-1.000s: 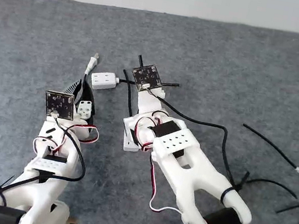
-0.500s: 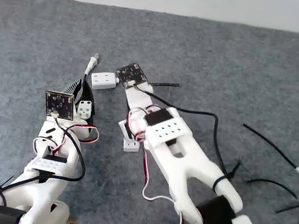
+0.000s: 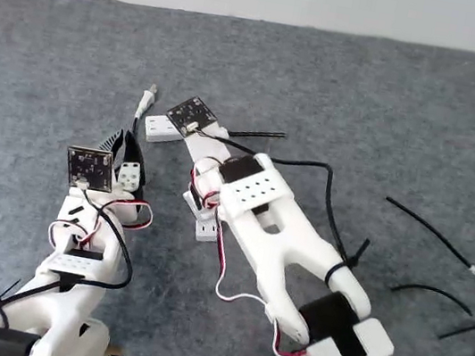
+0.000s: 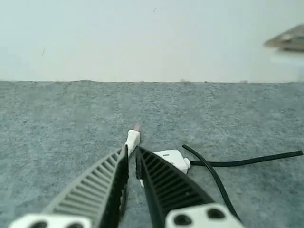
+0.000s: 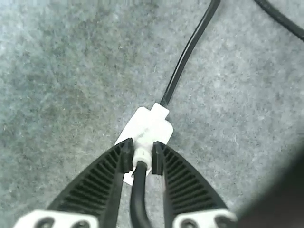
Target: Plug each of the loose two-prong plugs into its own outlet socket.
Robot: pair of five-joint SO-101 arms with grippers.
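Grey carpet below, my right gripper pinches a black-corded plug against the white outlet socket at its tips, while my left gripper is closed on nothing, a white plug lying ahead.

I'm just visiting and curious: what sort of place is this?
Likely a robotics lab bench: two white robot arms, a grey felt-like tabletop, loose black cables and a white outlet socket.

The left arm reaches straight ahead, and the left gripper has its jaws drawn almost together, with a white plug lying beyond their tips. The right arm stretches forward and slants toward the left arm, with the right gripper holding its jaws clamped on a black-corded plug.
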